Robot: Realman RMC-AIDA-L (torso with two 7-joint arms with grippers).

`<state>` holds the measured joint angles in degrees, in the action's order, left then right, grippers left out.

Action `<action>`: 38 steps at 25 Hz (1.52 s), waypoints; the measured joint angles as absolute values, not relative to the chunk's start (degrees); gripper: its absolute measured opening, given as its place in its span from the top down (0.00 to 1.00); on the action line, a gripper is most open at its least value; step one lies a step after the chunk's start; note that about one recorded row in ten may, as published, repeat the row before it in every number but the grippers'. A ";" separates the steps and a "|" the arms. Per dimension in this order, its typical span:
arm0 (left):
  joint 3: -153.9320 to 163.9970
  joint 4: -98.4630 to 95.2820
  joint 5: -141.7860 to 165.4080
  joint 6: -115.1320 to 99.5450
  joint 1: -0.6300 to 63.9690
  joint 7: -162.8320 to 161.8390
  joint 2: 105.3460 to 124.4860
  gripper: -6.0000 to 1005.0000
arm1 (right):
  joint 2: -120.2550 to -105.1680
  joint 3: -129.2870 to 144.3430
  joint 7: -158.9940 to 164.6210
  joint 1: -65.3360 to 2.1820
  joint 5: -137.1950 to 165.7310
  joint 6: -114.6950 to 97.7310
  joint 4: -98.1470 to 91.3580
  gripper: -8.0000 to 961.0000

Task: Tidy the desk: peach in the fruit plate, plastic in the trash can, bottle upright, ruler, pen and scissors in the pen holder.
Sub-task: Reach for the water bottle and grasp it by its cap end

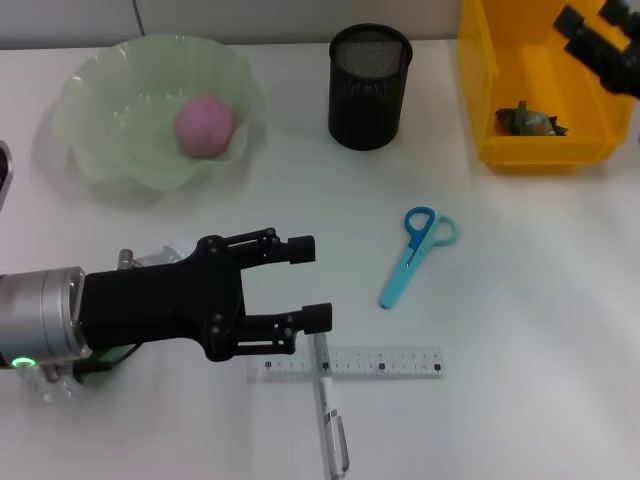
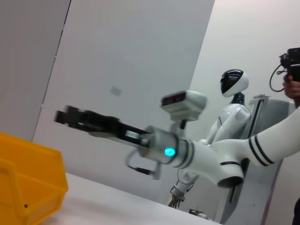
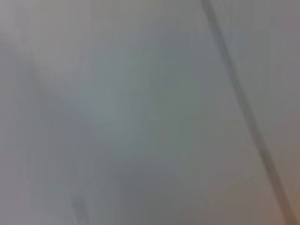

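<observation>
In the head view a pink peach [image 1: 205,125] lies in the pale green fruit plate [image 1: 100,110] at the back left. The black mesh pen holder [image 1: 370,85] stands at the back centre. The yellow trash can [image 1: 480,90] at the back right holds a crumpled piece of plastic [image 1: 527,122]. Blue scissors [image 1: 415,250], a clear ruler [image 1: 380,363] and a pen [image 1: 330,425] lie on the desk. My left gripper [image 1: 310,282] is open and empty, just above the ruler's left end. My right gripper [image 1: 600,40] hovers over the trash can.
A clear object [image 1: 55,385], perhaps the bottle, shows partly beneath my left arm at the front left. The left wrist view shows the yellow trash can [image 2: 28,183] and my right arm [image 2: 164,145] above it. The right wrist view shows only a grey surface.
</observation>
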<state>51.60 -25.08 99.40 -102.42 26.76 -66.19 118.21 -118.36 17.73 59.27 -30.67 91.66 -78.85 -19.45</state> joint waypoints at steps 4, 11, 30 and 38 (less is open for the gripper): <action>51.51 -25.93 99.40 -102.24 26.60 -66.54 118.08 0.22 | -115.87 30.14 67.47 -25.49 92.08 -89.82 -23.11 0.19; 51.31 -26.89 99.49 -101.95 26.53 -67.26 117.83 0.22 | -113.08 37.05 67.63 -23.04 99.82 -99.89 -24.28 0.19; 51.33 -32.14 101.13 -98.94 25.43 -72.55 115.41 0.22 | -116.61 37.33 57.64 -23.69 119.60 -100.07 -28.12 0.19; 51.97 -37.52 103.55 -97.08 25.68 -78.83 115.60 0.22 | -116.57 37.35 57.62 -23.70 119.67 -99.73 -28.13 0.19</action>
<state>51.97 -37.52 103.55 -97.08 25.68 -78.83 115.60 -116.57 37.35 57.62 -23.70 119.67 -99.73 -28.13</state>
